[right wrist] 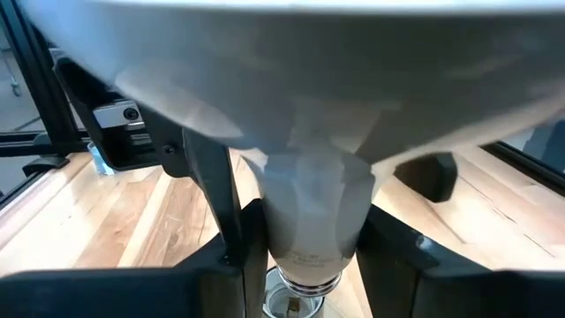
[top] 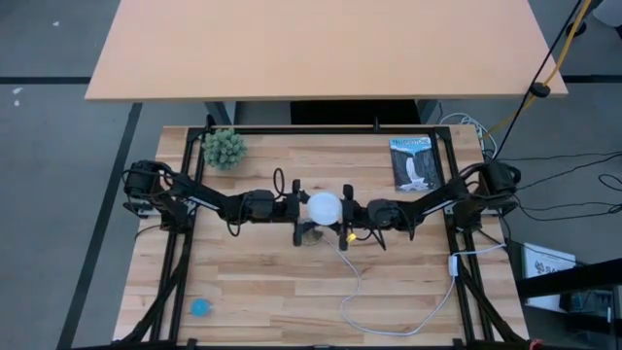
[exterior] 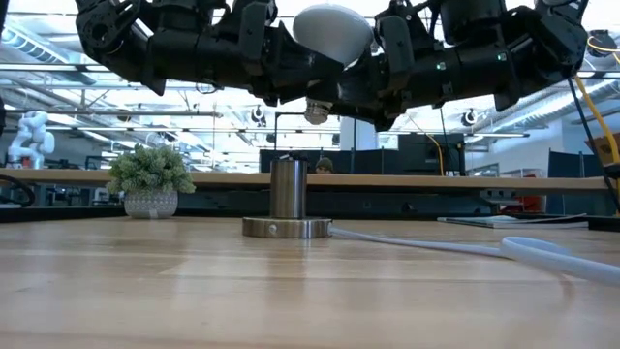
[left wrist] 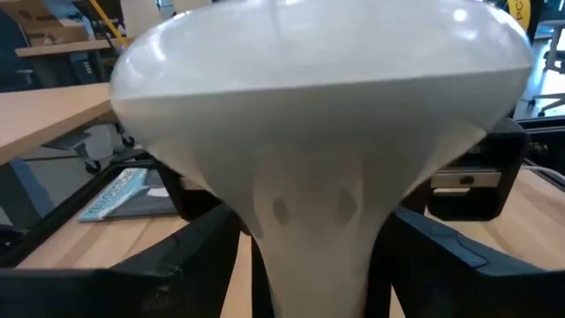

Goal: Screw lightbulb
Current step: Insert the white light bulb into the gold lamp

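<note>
bulb [top: 323, 206]: white, frosted, held in the air at mid-table between my two grippers, globe up, grey screw base pointing down. in the low view the base hangs above the socket [exterior: 287, 206], apart from it, not yet in.

my left gripper [top: 297, 207]: comes in from my left side, fingers [left wrist: 177, 256] set on either side of the bulb's neck, part open around it; i am not holding the bulb here.

my right gripper [top: 348, 216]: comes in from my right side, fingers [right wrist: 221, 247] standing on either side of the bulb's narrow neck just above the screw base. they press on it; i am holding the bulb here.

socket: silvery round disc with an upright metal cylinder, standing on the wooden table [top: 272, 292] below the bulb.

cord [top: 389, 326]: white, running from the socket across the boards toward my right side.

plant [top: 224, 148]: small green, in a pale pot, at the far left part of the table.

booklet [top: 412, 162]: lying flat at the far right part.

blue thing [top: 200, 307]: small, round, near the front left corner; too small to tell what it is.
</note>
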`<state>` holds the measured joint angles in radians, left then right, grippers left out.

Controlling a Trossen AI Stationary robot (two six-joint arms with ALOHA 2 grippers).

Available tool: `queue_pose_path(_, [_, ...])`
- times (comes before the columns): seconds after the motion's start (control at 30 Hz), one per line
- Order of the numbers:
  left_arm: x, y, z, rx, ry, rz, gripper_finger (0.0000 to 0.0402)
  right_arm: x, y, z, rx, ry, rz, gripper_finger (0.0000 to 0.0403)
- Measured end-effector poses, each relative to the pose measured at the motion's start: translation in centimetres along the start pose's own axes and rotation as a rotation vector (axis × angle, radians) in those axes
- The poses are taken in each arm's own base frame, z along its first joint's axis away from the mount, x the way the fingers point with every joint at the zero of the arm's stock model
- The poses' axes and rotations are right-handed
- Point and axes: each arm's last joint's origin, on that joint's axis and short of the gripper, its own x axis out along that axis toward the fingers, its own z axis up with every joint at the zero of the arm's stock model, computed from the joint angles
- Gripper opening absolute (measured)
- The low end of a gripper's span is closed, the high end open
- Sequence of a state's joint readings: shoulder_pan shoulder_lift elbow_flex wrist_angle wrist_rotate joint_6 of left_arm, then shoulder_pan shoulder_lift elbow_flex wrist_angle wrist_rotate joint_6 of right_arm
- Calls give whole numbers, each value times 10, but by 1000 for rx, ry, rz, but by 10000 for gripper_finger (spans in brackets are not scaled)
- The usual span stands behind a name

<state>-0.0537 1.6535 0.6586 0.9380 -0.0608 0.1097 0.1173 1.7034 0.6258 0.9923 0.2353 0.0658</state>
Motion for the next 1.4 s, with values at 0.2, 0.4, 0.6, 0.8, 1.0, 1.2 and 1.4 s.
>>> queue_pose_path(0.2, [0,0,-1,-3,9,-5,259,-8,-1,10,-14,61,-7,124])
queue_pose_path(0.4, [-12,5,12,4,82,-4,259,-16,-1,23,10,66,-3,124])
queue_pose_path(0.6, [-32,9,19,-23,249,-11,259,-18,1,23,26,78,5,124])
queue_pose_path(0.8, [-48,-2,-9,-102,354,-14,259,-19,5,17,49,130,13,128])
queue_pose_path(1.0, [-63,-3,-26,-172,271,35,259,-20,10,16,45,138,32,127])
queue_pose_path(1.2, [-65,0,-27,-152,295,45,259,-20,9,14,47,151,25,127])
queue_pose_path(1.4, [-67,21,-35,-173,370,108,259,-19,5,12,40,174,12,127])
